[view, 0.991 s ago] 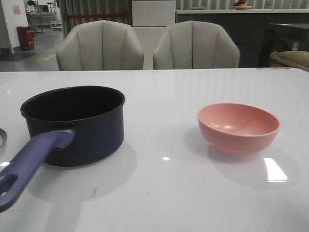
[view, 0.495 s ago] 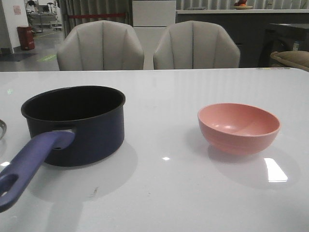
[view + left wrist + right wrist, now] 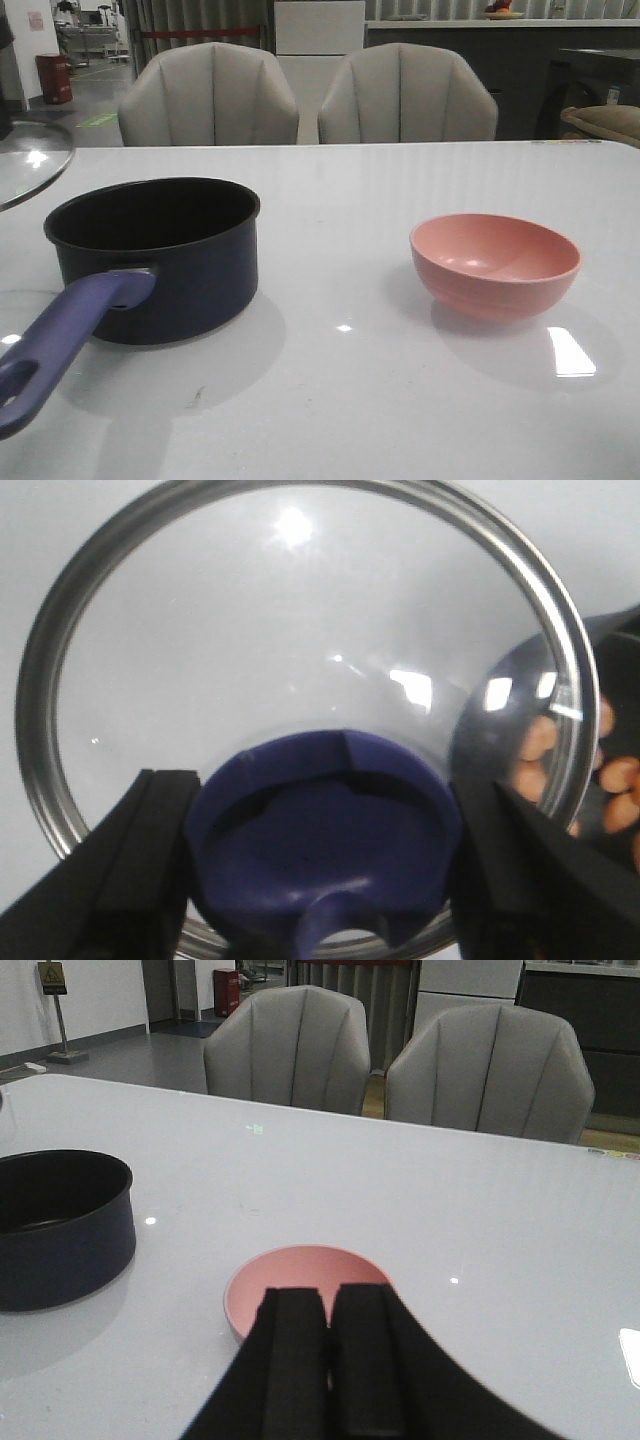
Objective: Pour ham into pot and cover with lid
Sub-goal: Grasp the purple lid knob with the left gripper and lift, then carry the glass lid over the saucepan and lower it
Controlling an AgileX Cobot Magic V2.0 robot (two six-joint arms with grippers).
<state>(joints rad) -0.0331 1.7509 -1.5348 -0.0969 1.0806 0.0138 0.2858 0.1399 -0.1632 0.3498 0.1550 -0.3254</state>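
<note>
The dark pot [image 3: 150, 255] stands at the left of the table, its blue-purple handle [image 3: 60, 340] pointing toward me. My left gripper [image 3: 325, 815] is shut on the blue knob [image 3: 320, 850] of the glass lid [image 3: 250, 640] and holds it in the air left of the pot; the lid's edge shows in the front view [image 3: 30, 160]. Orange-pink ham slices [image 3: 618, 778] lie inside the pot [image 3: 600, 650], seen past the lid's rim. The pot also shows in the right wrist view [image 3: 60, 1225]. My right gripper [image 3: 328, 1300] is shut and empty, held high and well back from the pink bowl [image 3: 300, 1278].
The pink bowl [image 3: 495, 262] stands empty at the right of the table. Two grey chairs [image 3: 208, 95] stand behind the table's far edge.
The lid has risen from the table at the far left edge and now hangs tilted above table level beside the pot. The pot and the bowl have not moved.
</note>
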